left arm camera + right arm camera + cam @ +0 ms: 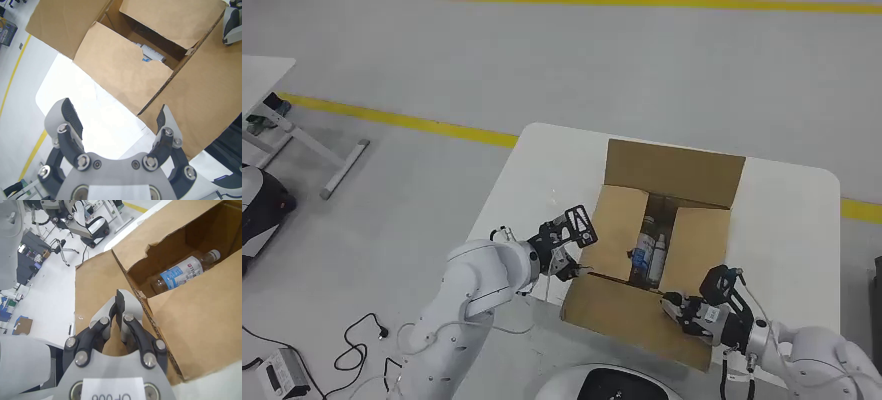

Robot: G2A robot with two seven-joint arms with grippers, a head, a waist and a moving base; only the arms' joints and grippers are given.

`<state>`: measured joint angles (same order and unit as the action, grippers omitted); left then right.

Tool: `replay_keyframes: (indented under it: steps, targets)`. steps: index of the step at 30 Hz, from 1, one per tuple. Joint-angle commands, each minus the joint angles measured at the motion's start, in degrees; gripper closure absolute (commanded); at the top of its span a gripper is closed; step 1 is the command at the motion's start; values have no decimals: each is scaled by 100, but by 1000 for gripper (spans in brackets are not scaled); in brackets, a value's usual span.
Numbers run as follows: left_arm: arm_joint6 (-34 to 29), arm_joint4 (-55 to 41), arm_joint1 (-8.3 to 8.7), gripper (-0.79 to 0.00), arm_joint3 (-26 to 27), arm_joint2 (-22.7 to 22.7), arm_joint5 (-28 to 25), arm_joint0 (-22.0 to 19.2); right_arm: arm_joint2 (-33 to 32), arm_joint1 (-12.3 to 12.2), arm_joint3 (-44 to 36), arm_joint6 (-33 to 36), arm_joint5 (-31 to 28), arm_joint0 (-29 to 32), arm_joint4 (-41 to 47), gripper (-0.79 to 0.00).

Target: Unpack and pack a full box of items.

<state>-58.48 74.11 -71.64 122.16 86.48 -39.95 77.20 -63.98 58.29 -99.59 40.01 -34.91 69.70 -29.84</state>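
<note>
An open cardboard box [677,172] stands on the white table [542,170] with its back and near flaps spread out. Inside lie a slim white bottle and a clear bottle with a blue-and-white label [647,255], the clear one plain in the right wrist view [181,275] and mostly hidden by a flap in the left wrist view [151,55]. My left gripper [577,245] is open beside the box's left flap [122,66], with nothing between its fingers [71,117]. My right gripper [119,302] is shut, just above the near flap [94,279] at the box's front [674,303].
The table's left and near edges lie close to both arms. On the floor are a yellow line [392,118], another table's leg [342,165] and cables [357,340] at the lower left.
</note>
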Motion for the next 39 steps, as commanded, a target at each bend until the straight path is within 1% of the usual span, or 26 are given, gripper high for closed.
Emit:
replay_keyframes:
  steps: [1,6,9,13,16,18,21,25,32,34,36,39]
  targets:
    - [75,-44,5,-785,-71,-54,117,-58,23,8,24,-123,3,-8,-102,0]
    - [286,27,25,-785,-190,-232,261,-180,84,19,72,-333,20,-5,-420,0]
    - [378,92,37,-785,-218,-332,353,-220,116,21,106,-348,46,-23,-589,0]
    - [394,100,40,-785,-222,-349,371,-224,135,29,90,-506,30,-18,-644,0]
    - [394,100,40,-785,-222,-349,371,-224,53,26,-29,-827,-115,24,-628,0]
    - [394,100,40,-785,-222,-349,371,-224,-27,7,-127,-911,-250,89,-654,0]
    - [394,100,40,-785,-222,-349,371,-224,-98,-27,-212,-800,-360,186,-730,0]
    - [394,100,40,-785,-222,-349,371,-224,-23,-39,-117,-462,-224,183,-874,0]
    - [394,100,40,-785,-222,-349,371,-224,66,-29,-86,-409,-213,76,-889,0]
    - [394,100,40,-785,-222,-349,371,-224,8,-32,-114,-529,-207,72,-890,0]
    - [570,53,41,-785,-198,-381,440,-181,-156,-45,-182,-760,-148,102,-872,0]
    - [649,103,54,-785,-134,-496,464,-172,-560,-86,-441,-1147,160,268,-1098,0]
